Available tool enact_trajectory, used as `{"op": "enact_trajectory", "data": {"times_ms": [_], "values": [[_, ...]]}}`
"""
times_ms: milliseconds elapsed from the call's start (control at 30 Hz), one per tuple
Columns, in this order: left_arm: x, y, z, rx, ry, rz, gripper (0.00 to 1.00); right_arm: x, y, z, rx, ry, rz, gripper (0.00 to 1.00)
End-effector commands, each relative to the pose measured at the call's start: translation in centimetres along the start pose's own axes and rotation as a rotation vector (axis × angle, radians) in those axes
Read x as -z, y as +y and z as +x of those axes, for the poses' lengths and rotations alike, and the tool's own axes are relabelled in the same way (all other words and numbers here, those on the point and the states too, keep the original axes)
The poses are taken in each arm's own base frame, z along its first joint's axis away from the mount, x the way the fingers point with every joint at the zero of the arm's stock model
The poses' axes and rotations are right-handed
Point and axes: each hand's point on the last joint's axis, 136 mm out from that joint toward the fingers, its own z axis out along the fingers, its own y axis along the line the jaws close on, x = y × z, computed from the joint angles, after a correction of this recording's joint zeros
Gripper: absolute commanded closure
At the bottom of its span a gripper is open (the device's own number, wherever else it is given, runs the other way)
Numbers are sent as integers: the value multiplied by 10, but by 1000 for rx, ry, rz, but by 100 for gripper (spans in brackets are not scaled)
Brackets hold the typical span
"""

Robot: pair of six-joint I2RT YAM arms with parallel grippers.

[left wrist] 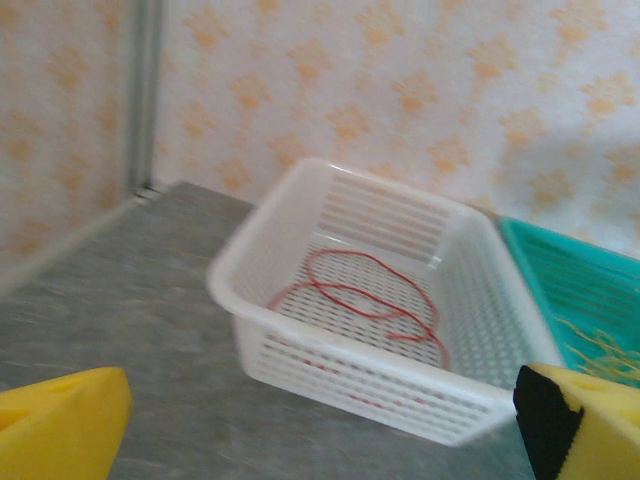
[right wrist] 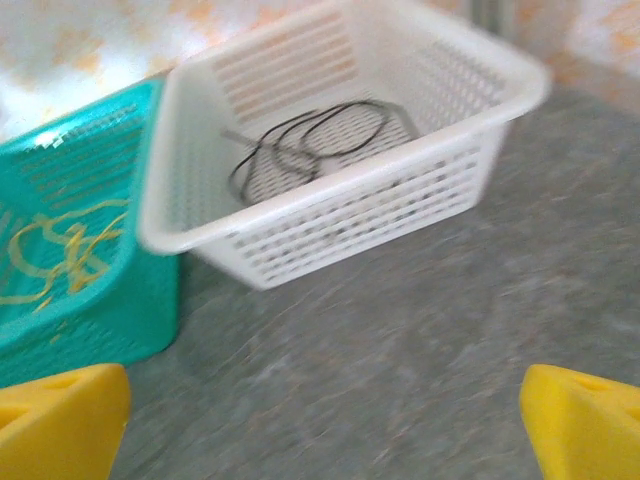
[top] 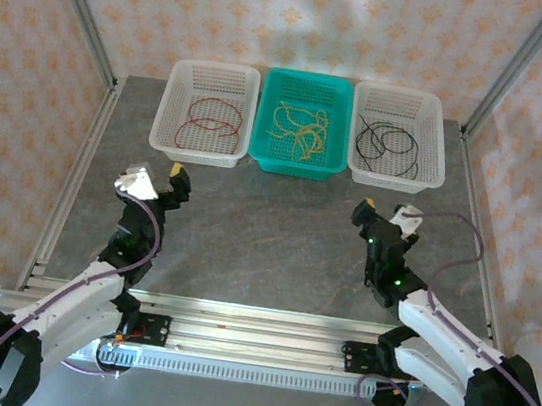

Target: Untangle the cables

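The cables lie sorted by colour in three baskets at the back of the table. A red cable (top: 213, 114) (left wrist: 375, 300) is looped in the left white basket (top: 170, 108) (left wrist: 330, 350). Yellow cables (top: 301, 130) (right wrist: 50, 255) fill the teal basket (top: 263, 111) (right wrist: 90, 320). Black cables (top: 388, 144) (right wrist: 310, 140) sit in the right white basket (top: 439, 146) (right wrist: 340, 230). My left gripper (top: 171, 184) (left wrist: 320, 440) hangs open over bare table in front of the red cable's basket. My right gripper (top: 370, 219) (right wrist: 325, 430) is open too, short of the black cables' basket, nothing between its fingers.
Grey tabletop (top: 264, 253) stretches between the baskets and both arms. Aluminium frame posts (top: 77, 4) stand at the back corners, with patterned walls around. A metal rail (top: 264, 323) runs along the near edge by the arm bases.
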Motion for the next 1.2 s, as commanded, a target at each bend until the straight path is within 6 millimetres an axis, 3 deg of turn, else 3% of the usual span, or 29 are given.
{"op": "enact_trajectory", "data": {"times_ms": [0, 167, 367, 600, 900, 1067, 1167], "values": [[0, 27, -16, -56, -74, -120, 1, -2, -26, -34, -30, -148, 109, 0], [-4, 45, -9, -173, -77, -193, 1, -16, -57, -38, 28, -156, 211, 0], [-14, 53, 11, -217, -33, -208, 1, -32, -72, -27, 104, -153, 212, 0], [-25, 47, 31, -204, -23, -156, 1, -54, -65, -12, 130, -129, 137, 0], [-36, 35, 37, -198, -69, -55, 0, -69, -41, -22, 164, -185, -15, 0], [-46, 44, 39, -171, -84, -50, 1, -79, -37, -14, 178, -163, -75, 0], [-46, 49, 45, -151, -84, -41, 1, -75, -38, -8, 176, -174, -109, 0]]}}
